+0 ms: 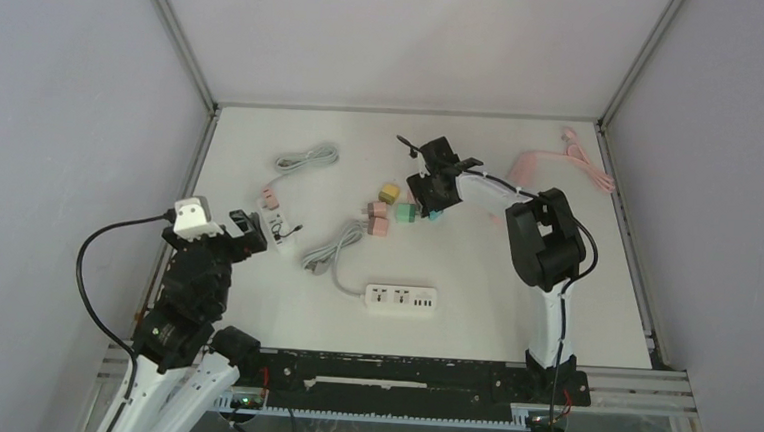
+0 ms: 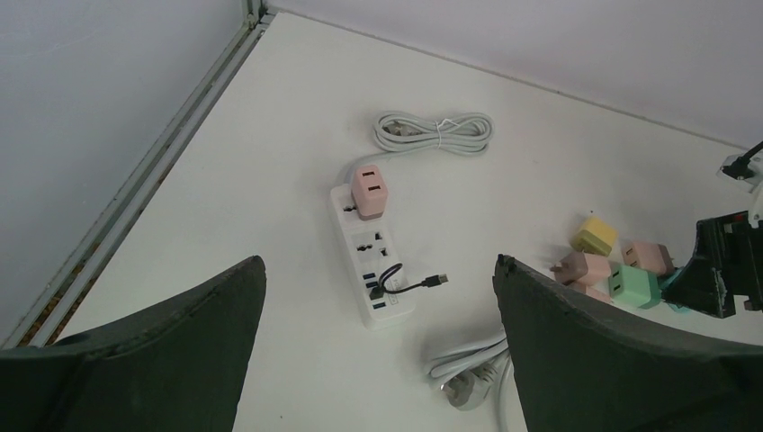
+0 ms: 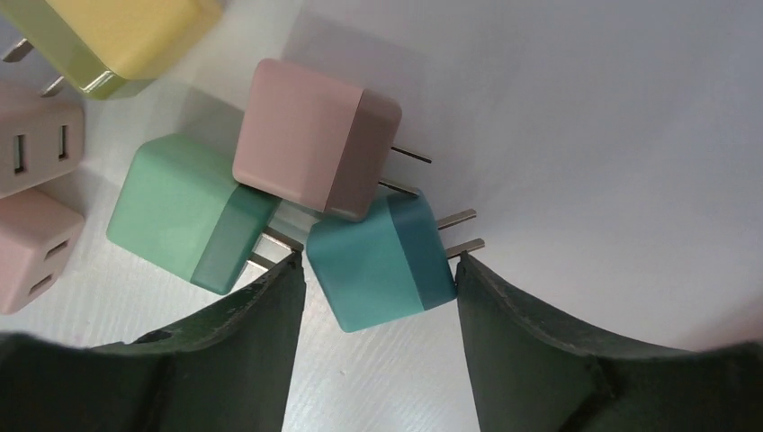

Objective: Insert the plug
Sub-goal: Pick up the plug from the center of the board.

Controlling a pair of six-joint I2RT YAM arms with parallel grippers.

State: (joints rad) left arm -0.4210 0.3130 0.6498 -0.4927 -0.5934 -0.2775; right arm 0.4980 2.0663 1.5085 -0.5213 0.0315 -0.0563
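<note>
My right gripper (image 1: pixel 429 205) is open and low over a cluster of cube plugs. In the right wrist view its jaws (image 3: pixel 379 259) stand either side of a teal plug (image 3: pixel 382 261) lying on the table, with a gap at the left finger. A pink plug (image 3: pixel 310 139), a green plug (image 3: pixel 184 211) and a yellow plug (image 3: pixel 135 36) lie close by. A white power strip (image 1: pixel 401 299) lies near the front. My left gripper (image 1: pixel 247 230) is open and empty above a second white strip (image 2: pixel 373 252), which holds a pink plug (image 2: pixel 370 191).
A black USB cable (image 2: pixel 409 283) is plugged into the left strip. A coiled white cord (image 2: pixel 436 132) lies behind it, another grey cord (image 1: pixel 334 248) in the middle. A pink cable (image 1: pixel 562 157) lies at the back right. Enclosure walls surround the table.
</note>
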